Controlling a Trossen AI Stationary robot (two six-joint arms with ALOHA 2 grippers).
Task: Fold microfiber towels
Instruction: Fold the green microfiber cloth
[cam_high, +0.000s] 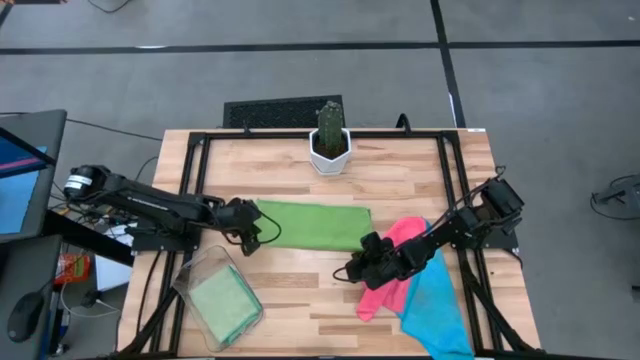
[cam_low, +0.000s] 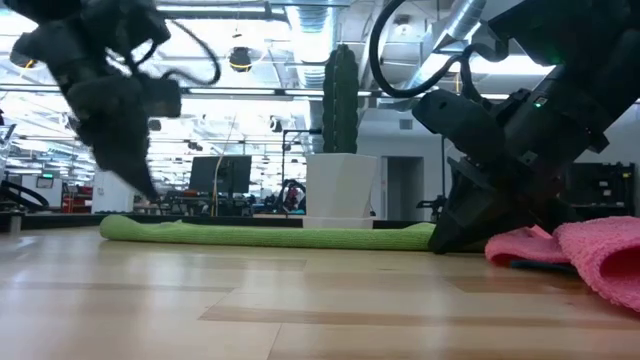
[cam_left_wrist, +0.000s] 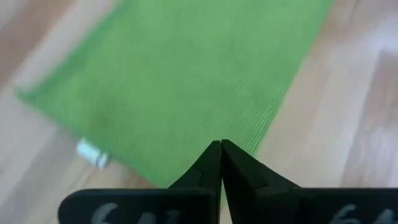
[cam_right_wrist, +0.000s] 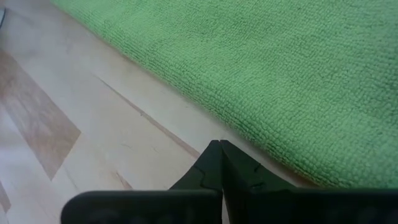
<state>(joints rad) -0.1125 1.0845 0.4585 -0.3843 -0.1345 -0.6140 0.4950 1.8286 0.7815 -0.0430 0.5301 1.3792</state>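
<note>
Green towel (cam_high: 313, 224) lies folded into a strip mid-bench, both claws clenched empty at its ends: left claw (cam_high: 250, 232), right claw (cam_high: 358, 268). Pink towel (cam_high: 392, 268) and blue towel (cam_high: 438, 305) wait unfolded near the right edge.

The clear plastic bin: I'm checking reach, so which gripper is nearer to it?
Left. The left gripper, shut, hovers just beyond the clear plastic bin at the green towel's end; the right gripper, shut, sits farther off beside the pink towel.
</note>
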